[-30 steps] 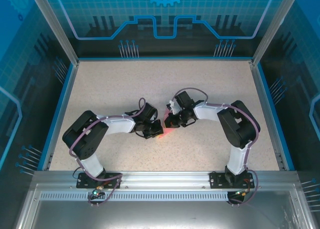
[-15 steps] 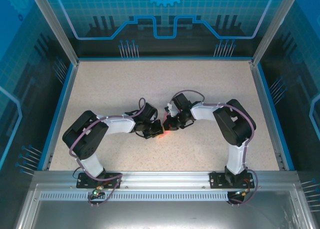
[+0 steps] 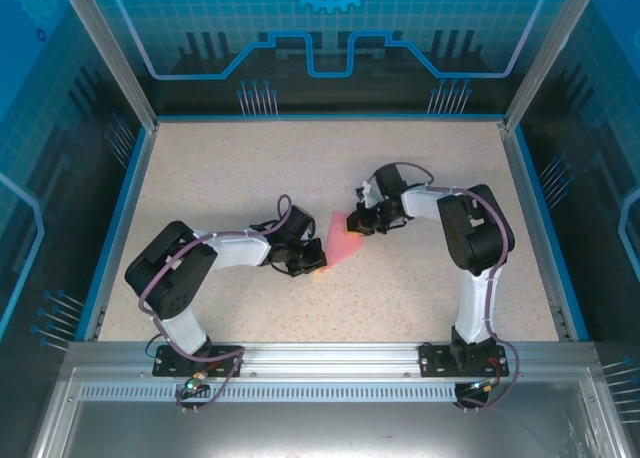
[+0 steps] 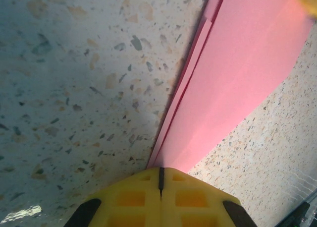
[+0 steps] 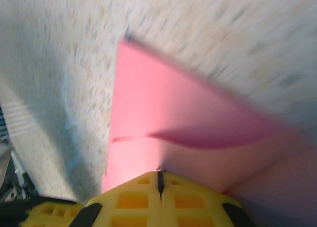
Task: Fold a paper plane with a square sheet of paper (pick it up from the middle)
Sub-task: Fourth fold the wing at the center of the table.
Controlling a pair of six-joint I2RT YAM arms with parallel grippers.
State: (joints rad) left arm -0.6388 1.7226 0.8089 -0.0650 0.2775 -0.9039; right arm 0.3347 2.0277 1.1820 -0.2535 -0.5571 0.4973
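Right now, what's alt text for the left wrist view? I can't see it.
The left gripper, yellow fingers shut, clamps the narrow end of the folded pink paper, which stretches to the upper right over the speckled table. Stacked layers show along its left edge.

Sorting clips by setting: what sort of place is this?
Likely a robot test cell: speckled table, metal frame with blue panels, left arm and right arm bolted at its near edge.
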